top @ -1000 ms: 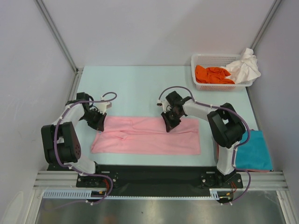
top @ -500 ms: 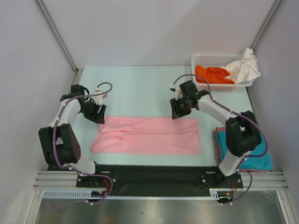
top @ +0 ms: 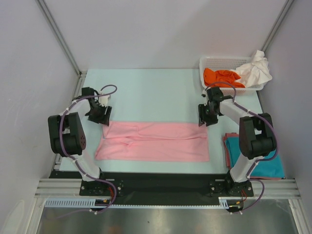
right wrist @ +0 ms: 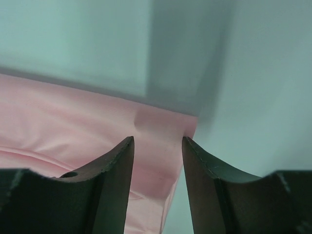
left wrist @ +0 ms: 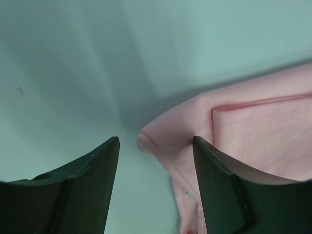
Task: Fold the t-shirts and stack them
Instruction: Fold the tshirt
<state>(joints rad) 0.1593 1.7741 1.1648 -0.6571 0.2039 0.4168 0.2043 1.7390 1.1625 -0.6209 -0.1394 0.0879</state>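
A light pink t-shirt (top: pixel 155 141) lies folded into a long flat strip across the table's front middle. My left gripper (top: pixel 101 118) is open just above its far left corner, which shows between the jaws in the left wrist view (left wrist: pixel 161 134). My right gripper (top: pixel 204 120) is open over its far right corner, seen in the right wrist view (right wrist: pixel 165 127). A folded teal t-shirt (top: pixel 263 157) lies at the front right. An orange t-shirt (top: pixel 222 78) and a white t-shirt (top: pixel 256 69) lie crumpled in the basket.
A white lattice basket (top: pixel 209 62) stands at the back right corner of the pale green table (top: pixel 146 92). Grey walls close in the left, back and right sides. A black rail runs along the near edge.
My right gripper moved right along the pink shirt's far edge to its right corner. My left gripper shifted away from the near edge to the far left corner. The shirt has not moved.
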